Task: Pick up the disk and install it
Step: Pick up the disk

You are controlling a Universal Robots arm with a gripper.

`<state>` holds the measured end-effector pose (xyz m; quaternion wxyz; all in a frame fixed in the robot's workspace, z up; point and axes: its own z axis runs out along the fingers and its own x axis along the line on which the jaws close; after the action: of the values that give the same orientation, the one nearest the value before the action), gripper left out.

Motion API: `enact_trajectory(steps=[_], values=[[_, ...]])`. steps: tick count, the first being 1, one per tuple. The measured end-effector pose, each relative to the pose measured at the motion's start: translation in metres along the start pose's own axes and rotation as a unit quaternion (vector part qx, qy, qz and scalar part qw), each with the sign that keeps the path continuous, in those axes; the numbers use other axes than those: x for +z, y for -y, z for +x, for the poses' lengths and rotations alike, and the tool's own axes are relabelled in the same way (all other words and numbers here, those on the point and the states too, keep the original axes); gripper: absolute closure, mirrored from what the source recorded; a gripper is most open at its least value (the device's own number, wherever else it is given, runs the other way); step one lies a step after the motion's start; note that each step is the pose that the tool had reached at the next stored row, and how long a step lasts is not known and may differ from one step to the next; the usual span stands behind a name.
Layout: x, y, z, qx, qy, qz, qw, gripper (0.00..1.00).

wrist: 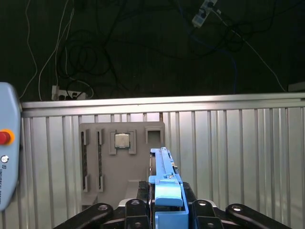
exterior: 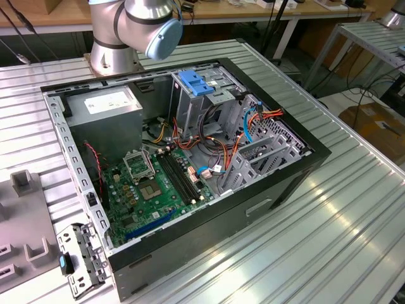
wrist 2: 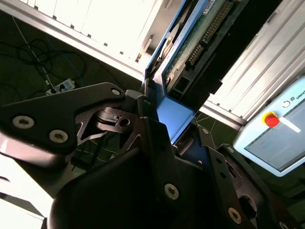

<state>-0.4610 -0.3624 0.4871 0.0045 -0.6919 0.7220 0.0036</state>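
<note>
My gripper [wrist: 167,210] is shut on the disk [wrist: 163,167]. In the first wrist view the disk is edge-on, with its blue side rail between the black fingers, over the slatted aluminium table [wrist: 238,152]. In the second wrist view the disk [wrist 2: 190,43] shows its green circuit-board side and connector row, and the blue rail sits clamped in the gripper [wrist 2: 164,119]. The open computer case [exterior: 291,183] lies on its side in the exterior view. Its metal drive cage with a blue plastic top [exterior: 196,82] stands near the arm's base [exterior: 114,44].
Inside the case are a grey power-supply box [exterior: 104,104], a green motherboard [exterior: 152,190] and orange and blue cables [exterior: 243,136]. A grey fixture block holding a chip [wrist: 123,141] lies on the table. A teach pendant with a red button [wrist: 5,157] is beside it.
</note>
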Motion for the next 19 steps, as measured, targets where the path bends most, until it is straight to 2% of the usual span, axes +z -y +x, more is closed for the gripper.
enact_trajectory(steps=[19], values=[[0.0000, 0.0170, -0.0007, 0.000, 0.0000, 0.0000, 1.00000, 0.63]])
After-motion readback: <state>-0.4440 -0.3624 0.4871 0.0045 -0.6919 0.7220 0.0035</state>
